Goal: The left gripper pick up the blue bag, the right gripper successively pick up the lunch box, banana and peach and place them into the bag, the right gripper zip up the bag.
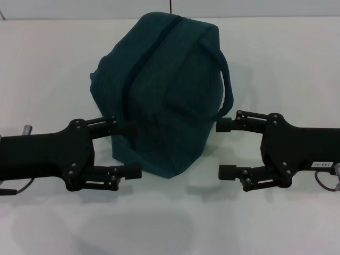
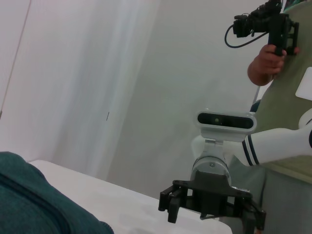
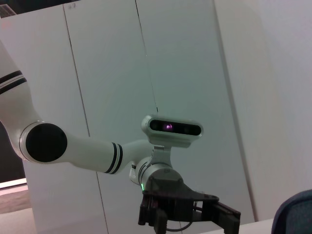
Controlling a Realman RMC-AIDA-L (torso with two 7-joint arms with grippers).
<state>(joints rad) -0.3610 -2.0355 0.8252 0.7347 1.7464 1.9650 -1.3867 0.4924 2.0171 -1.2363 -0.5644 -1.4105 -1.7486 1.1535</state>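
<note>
Blue bag position: the blue bag (image 1: pixel 164 95) is set on the white table (image 1: pixel 48 69), in the middle toward the far edge, between the 2 grippers.
Blue bag long axis: the bag's long axis is seen running from the far edge toward the robot, slightly toward the robot's left at the near end; the zipper seam along the top follows the same line.
Blue bag state: the top seam is seen closed; 1 loop handle (image 1: pixel 227 85) is draped down the side facing the robot's right.
Left gripper: the left gripper (image 1: pixel 132 150) is held level well above the table, pointed inward toward the bag; its jaws are spread wide and nothing is held, the upper fingertip (image 1: pixel 126 128) being at the bag's near-left side, contact not discernible.
Right gripper: the right gripper (image 1: pixel 226 148) is held level and pointed inward, mirroring the other; its jaws are spread wide and empty, just beside the bag's right side and apart from it.
Left wrist view: a corner of the bag (image 2: pixel 34 200) and the opposite gripper (image 2: pixel 209 202) are shown.
Bystander: a person (image 2: pixel 285 97) with a handheld device (image 2: pixel 265 22) is seen behind the right arm.
</note>
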